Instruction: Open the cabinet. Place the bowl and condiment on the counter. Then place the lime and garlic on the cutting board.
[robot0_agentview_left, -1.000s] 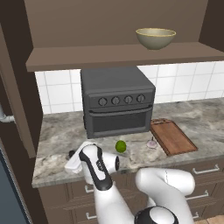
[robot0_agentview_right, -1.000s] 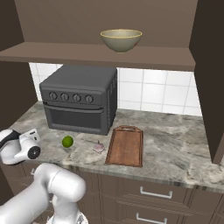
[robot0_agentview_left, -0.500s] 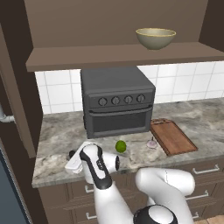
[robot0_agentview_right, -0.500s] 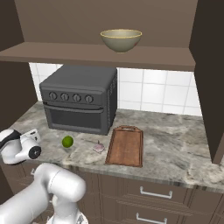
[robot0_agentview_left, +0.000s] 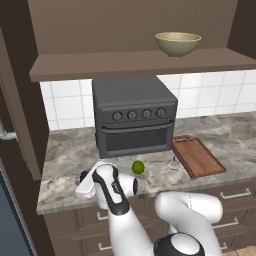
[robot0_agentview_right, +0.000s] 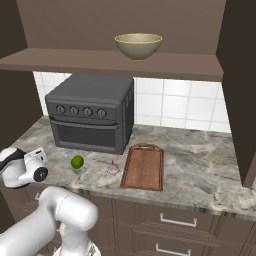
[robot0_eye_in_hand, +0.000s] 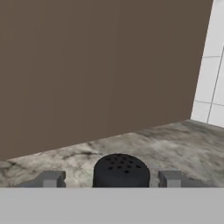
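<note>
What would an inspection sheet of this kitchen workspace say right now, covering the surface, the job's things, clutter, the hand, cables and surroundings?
Surface: marbled counter, free space right of the board.
Job's things: bowl on the open cabinet shelf; condiment standing on the counter's left end; lime and garlic on the counter in front of the oven, apart; cutting board bare.
Clutter: toaster oven, door shut.
Hand: hand low over the counter, fingers either side of the condiment with gaps, not touching.
Cables: nothing seen.
Surroundings: white tiled wall, drawers below.
</note>
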